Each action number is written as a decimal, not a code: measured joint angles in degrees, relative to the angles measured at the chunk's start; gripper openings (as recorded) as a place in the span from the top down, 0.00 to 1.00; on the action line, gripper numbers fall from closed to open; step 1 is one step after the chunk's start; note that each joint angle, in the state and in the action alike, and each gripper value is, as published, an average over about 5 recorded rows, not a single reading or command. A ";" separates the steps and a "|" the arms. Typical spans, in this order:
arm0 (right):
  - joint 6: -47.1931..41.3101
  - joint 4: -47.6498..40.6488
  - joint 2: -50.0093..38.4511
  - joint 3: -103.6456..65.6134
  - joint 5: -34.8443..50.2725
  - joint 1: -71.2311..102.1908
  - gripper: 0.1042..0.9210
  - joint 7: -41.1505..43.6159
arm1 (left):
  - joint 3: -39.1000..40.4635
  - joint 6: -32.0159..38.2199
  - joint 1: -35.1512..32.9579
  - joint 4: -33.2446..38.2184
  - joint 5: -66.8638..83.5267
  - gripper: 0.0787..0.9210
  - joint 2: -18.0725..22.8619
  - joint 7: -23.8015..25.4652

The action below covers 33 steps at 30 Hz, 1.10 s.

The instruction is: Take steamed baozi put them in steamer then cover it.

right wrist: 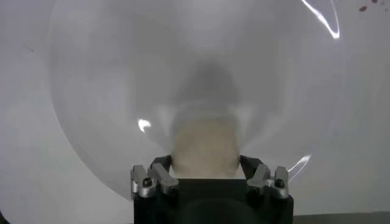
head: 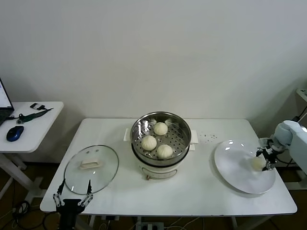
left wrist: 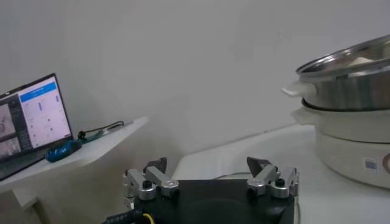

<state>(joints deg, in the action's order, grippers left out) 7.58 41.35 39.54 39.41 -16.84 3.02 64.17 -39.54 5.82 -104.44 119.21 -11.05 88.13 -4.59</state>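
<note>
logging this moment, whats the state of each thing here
steamer: uncovered, three baozi on its tray
cover: off, lying flat on the table left of the steamer
fourth baozi: on the plate, between the right gripper's fingers
plate: holds only that baozi
right gripper: fingers around the baozi
left gripper: open, empty, near the cover's front edge

A plain white wall [head: 153, 52] backs the white bench [head: 120, 191], and a smaller white side table [head: 33, 127] at the left carries a blue mouse [head: 15, 133].
</note>
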 measured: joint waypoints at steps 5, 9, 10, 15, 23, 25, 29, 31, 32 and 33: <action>-0.81 0.93 -0.55 1.75 1.81 -1.39 0.23 0.26 | 0.01 0.12 -0.15 0.01 0.08 0.12 0.00 -0.01; -1.78 2.13 -1.20 4.09 4.60 -3.49 0.24 0.48 | 0.11 0.27 -0.13 0.04 0.21 0.12 0.00 -0.01; -2.05 2.48 -1.34 4.81 5.50 -4.20 0.24 0.52 | 0.14 0.30 -0.12 0.05 0.26 0.12 0.00 -0.01; -4.00 4.83 -1.46 10.19 11.72 -9.88 0.24 0.56 | 0.32 0.54 -0.05 0.02 0.53 0.12 -0.05 0.00; -8.42 9.14 1.21 23.23 25.00 -23.94 0.25 0.25 | 0.78 0.79 0.16 0.19 1.21 0.12 -0.44 0.07; -9.58 10.13 2.57 26.67 28.67 -27.68 0.26 0.03 | 0.90 0.81 0.19 0.29 1.36 0.12 -0.56 0.08; -11.86 12.10 5.88 33.34 36.09 -34.62 0.26 -0.59 | 1.21 0.85 0.14 0.60 1.59 0.12 -0.76 0.11; -13.03 13.13 7.71 36.45 39.83 -37.64 0.26 -0.95 | 1.40 0.85 0.14 0.78 1.68 0.12 -0.88 0.15; -13.59 13.62 8.61 37.88 41.61 -38.95 0.26 -1.14 | 1.50 0.85 0.17 0.86 1.71 0.12 -0.96 0.17; -14.16 14.13 9.54 39.26 43.38 -40.14 0.26 -1.34 | 1.60 0.85 0.20 0.94 1.74 0.12 -1.06 0.18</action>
<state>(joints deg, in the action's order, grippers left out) -6.58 55.48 49.09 78.67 26.54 -37.12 62.82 -37.94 6.67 -104.25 120.15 -9.31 87.07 -4.41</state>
